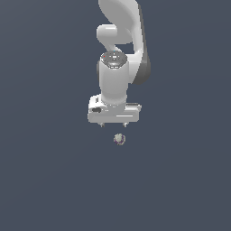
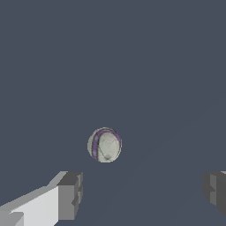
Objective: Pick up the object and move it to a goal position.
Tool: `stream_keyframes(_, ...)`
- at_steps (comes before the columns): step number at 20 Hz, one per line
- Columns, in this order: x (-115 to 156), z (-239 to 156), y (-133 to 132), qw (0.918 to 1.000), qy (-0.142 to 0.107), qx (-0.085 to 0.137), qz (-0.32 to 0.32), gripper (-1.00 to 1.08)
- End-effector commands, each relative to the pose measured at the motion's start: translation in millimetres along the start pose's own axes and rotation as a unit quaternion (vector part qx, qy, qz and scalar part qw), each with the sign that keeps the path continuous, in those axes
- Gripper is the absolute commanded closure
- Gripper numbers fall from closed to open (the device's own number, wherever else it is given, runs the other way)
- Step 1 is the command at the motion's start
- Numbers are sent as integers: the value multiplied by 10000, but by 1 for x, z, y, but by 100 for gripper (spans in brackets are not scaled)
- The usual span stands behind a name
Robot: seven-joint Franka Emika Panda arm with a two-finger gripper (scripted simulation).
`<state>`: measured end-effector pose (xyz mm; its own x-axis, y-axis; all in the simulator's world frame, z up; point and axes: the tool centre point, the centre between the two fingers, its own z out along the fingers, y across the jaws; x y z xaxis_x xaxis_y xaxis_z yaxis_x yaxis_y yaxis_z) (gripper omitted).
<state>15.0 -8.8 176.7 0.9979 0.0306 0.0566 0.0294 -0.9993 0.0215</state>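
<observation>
Matt mottled ball [image 2: 104, 145]; smooth glossy white pincer [image 2: 141, 194].

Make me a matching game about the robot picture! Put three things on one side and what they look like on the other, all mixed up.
Things:
1. ball
2. gripper
3. floor

Looks:
A. plain dark blue-grey all over
B. white, jaws wide apart and holding nothing
C. small and round, grey-beige with a purple stripe

Right pairs: 1-C, 2-B, 3-A
</observation>
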Motion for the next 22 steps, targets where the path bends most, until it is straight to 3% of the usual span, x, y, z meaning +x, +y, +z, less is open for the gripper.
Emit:
stream_keyframes(1,0,0,0,10000,0,0,0,-92)
stream_keyframes(11,6,-7,-13,9998,67,141,-112,-92)
stream_keyframes(22,6,-2,-14,9993,51,129,-360,-92)
